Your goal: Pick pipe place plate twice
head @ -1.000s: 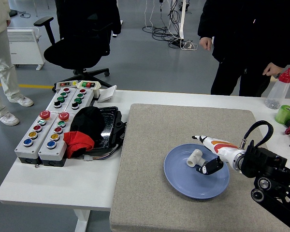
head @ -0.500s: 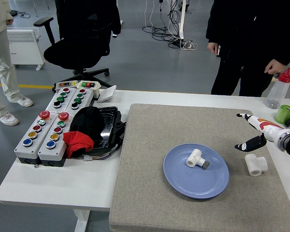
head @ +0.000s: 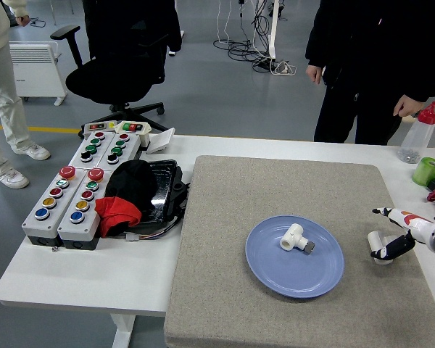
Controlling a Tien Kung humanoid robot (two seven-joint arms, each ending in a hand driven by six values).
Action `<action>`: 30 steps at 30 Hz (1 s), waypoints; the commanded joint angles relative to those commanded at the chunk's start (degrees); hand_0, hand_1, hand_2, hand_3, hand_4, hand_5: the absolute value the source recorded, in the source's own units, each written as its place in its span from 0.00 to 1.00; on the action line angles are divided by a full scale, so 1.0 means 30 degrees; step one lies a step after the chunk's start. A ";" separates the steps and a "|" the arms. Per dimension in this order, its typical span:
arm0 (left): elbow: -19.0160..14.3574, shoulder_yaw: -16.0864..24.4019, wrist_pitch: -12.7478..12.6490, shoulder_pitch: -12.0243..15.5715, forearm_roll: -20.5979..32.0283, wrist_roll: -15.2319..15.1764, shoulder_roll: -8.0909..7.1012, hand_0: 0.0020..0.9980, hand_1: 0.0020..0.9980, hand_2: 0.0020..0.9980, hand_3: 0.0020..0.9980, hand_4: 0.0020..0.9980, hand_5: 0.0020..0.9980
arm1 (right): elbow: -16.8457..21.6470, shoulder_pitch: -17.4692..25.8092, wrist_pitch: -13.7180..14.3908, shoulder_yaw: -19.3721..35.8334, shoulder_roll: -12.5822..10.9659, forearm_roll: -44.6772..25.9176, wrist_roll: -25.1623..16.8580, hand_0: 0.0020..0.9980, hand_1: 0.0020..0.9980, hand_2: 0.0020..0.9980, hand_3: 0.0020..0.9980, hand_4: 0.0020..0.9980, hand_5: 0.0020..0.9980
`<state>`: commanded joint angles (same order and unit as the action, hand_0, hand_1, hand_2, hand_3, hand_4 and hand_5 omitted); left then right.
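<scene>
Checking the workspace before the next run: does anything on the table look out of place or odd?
A black and red cloth is heaped over the dark tray beside the button boxes, with loose wires trailing out beneath it. Otherwise things look orderly: one white pipe fitting lies in the blue plate, another sits at the right hand.

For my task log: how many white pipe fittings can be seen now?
2. One pipe fitting lies on the blue plate; the second fitting is on the grey mat right of it, partly hidden by the right hand.
</scene>
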<state>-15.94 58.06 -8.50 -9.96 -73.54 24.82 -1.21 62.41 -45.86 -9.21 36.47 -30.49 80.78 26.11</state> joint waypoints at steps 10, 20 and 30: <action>0.0004 0.0028 0.0012 -0.0014 -0.0071 0.0015 0.0007 0.67 0.67 0.68 0.62 0.50 1.00 | -0.1523 -0.0132 0.0455 -0.0907 0.0254 -0.0521 -0.0610 0.73 0.75 0.79 0.89 0.80 0.30; 0.0002 0.0110 0.0055 -0.0014 -0.0240 0.0090 0.0031 0.67 0.67 0.68 0.62 0.50 1.00 | -0.1501 0.0064 0.1297 -0.0959 0.0053 -0.0592 -0.1532 0.38 0.47 0.54 0.76 0.65 0.14; -0.0020 0.0343 0.0147 0.0100 -0.0571 0.0189 0.0041 0.67 0.67 0.68 0.62 0.50 1.00 | 0.0844 0.0331 0.1491 0.0395 -0.0451 -0.0022 -0.1373 0.32 0.41 0.51 0.73 0.62 0.13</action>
<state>-16.00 59.09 -8.06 -9.66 -75.26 25.39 -1.09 64.95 -44.87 -4.74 37.65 -31.84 80.72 22.00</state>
